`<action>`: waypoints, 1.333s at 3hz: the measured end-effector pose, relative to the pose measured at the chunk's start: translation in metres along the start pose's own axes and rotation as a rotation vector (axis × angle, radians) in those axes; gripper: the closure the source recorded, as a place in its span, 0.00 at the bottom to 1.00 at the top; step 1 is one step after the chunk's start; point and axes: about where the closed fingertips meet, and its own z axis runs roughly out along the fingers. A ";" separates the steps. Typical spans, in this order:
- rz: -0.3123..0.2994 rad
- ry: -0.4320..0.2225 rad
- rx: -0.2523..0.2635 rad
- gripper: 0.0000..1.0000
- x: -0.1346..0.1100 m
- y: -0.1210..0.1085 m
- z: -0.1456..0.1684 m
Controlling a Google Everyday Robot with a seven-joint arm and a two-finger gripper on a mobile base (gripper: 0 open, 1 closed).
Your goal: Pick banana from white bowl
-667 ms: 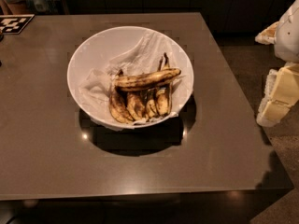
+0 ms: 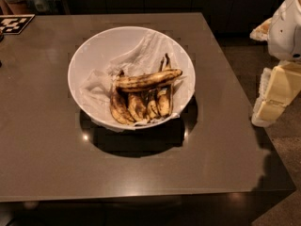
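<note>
The white bowl [image 2: 94, 51] stands on the middle of the brown table, lined with crumpled white paper [image 2: 136, 55]. The banana [image 2: 148, 80], long, yellow and brown-spotted, lies crosswise on top of a joined bunch of darker bananas [image 2: 138, 105] in the bowl's near right part. My gripper [image 2: 275, 94], cream-coloured, hangs at the right edge of the view, beyond the table's right edge and well apart from the bowl. It holds nothing that I can see.
The brown table [image 2: 42, 149] has its front edge near the bottom and its right edge close to my arm. A black-and-white marker tag [image 2: 14, 23] lies at the back left corner. The white arm body [image 2: 287, 27] is at the upper right.
</note>
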 end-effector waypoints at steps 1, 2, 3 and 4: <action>-0.058 0.032 -0.006 0.00 -0.029 0.002 -0.002; -0.148 0.005 -0.016 0.00 -0.055 0.007 -0.011; -0.153 -0.003 0.006 0.00 -0.059 0.006 -0.017; -0.153 -0.003 0.007 0.00 -0.059 0.006 -0.017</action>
